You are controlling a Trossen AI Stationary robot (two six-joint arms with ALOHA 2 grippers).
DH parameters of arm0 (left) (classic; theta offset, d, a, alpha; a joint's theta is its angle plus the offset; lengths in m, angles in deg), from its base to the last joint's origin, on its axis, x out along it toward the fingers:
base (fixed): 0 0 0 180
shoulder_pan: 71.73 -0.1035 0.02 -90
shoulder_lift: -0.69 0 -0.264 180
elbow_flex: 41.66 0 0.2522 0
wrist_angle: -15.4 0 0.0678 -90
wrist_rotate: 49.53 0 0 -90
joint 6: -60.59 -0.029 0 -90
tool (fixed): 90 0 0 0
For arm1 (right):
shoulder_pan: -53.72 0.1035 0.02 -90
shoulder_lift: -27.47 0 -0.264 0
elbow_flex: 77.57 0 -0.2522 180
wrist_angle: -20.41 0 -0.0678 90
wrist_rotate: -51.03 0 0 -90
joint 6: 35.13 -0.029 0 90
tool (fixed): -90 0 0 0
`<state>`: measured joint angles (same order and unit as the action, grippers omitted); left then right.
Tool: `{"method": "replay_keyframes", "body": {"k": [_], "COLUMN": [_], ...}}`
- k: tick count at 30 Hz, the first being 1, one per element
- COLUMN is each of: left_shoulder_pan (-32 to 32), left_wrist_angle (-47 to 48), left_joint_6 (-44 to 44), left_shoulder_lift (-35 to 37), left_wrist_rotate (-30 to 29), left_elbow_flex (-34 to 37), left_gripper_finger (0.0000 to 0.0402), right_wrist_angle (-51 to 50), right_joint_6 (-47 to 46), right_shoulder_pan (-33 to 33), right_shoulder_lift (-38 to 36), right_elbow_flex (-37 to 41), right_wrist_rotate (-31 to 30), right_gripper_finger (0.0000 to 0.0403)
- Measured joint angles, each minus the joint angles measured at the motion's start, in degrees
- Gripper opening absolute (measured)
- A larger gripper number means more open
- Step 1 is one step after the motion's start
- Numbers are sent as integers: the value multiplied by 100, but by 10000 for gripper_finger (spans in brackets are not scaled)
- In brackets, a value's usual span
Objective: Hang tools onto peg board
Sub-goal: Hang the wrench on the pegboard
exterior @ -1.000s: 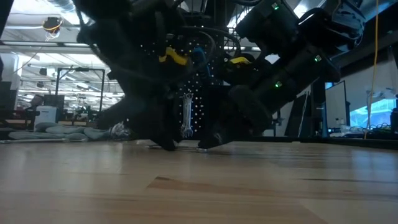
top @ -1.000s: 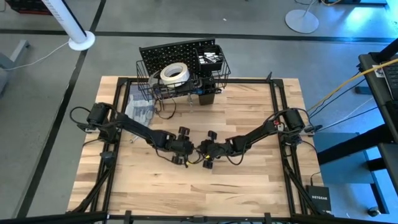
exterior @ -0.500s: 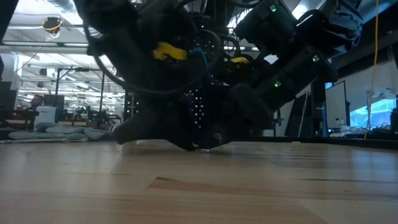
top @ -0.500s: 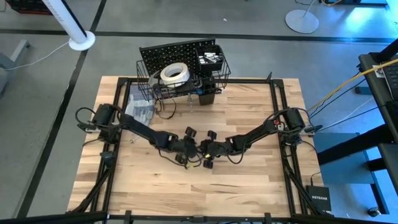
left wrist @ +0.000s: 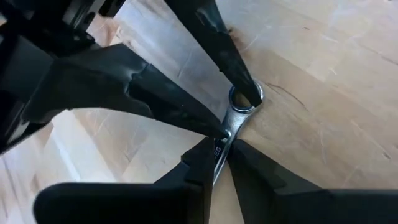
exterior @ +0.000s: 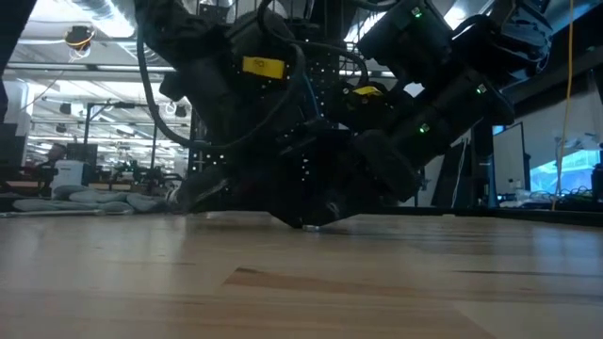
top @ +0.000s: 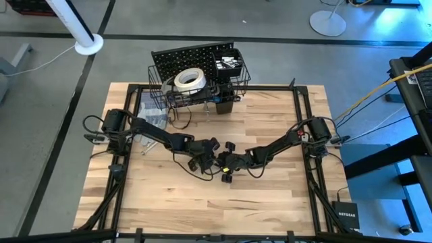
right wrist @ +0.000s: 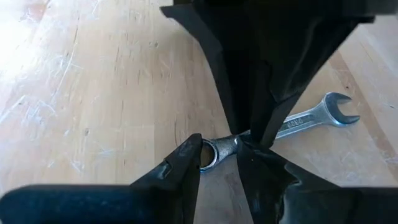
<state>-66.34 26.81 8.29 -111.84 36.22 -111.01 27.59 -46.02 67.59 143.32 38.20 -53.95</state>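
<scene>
**Both pincers on one wrench, mid-table**

My left pincer (left wrist: 219,158) was down at the middle of the table (top: 270,196), tips nipped onto the shank of a silver wrench (right wrist: 298,121) that lay flat on the wood. My right pincer (right wrist: 217,152) met it head-on from the other side, with its fingers closed in either side of the wrench's ring end. One tip sat right at the ring, the other at the neck just beside my left tips. The wrench's open-jaw end stuck out free past both pincers, resting on the boards. In the low view both wrists crowded together at table level and the tool itself was hidden.

The peg board (top: 182,57) stood at the far edge of the table, well apart from the wrench. A white tape roll (top: 190,79) lay in its wire basket (top: 162,94).
</scene>
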Motion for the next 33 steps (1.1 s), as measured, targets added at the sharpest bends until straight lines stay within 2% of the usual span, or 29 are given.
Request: {"method": "replay_keyframes", "body": {"k": [4,8,15,23,30,33], "left_shoulder_pan": [-175,-280,-45,570,1044,1258], "left_wrist_angle": [2,33,23,95,214,338], "left_joint_6": [-89,35,1606,3007,3311,3375], "left_shoulder_lift": [0,0,26,85,181,261], "left_wrist_rotate": [228,295,30,-691,-1842,-2169], "left_elbow_flex": [-1,-2,-7,-11,-58,-81], "left_gripper_finger": [46,15,1,2,0,0], "right_wrist_angle": [19,57,-217,-1259,-1508,-1497], "right_joint_6": [68,82,81,-233,-1471,-2219], "right_shoulder_pan": [0,-2,4,4,-7,-135], "right_shoulder_lift": [0,0,-191,-1159,-1416,-1422], "right_elbow_flex": [-1,1,6,18,12,6], "right_wrist_rotate": [15,16,-120,-190,-126,258], "right_gripper_finger": [110,110,110,110,110,110]}}
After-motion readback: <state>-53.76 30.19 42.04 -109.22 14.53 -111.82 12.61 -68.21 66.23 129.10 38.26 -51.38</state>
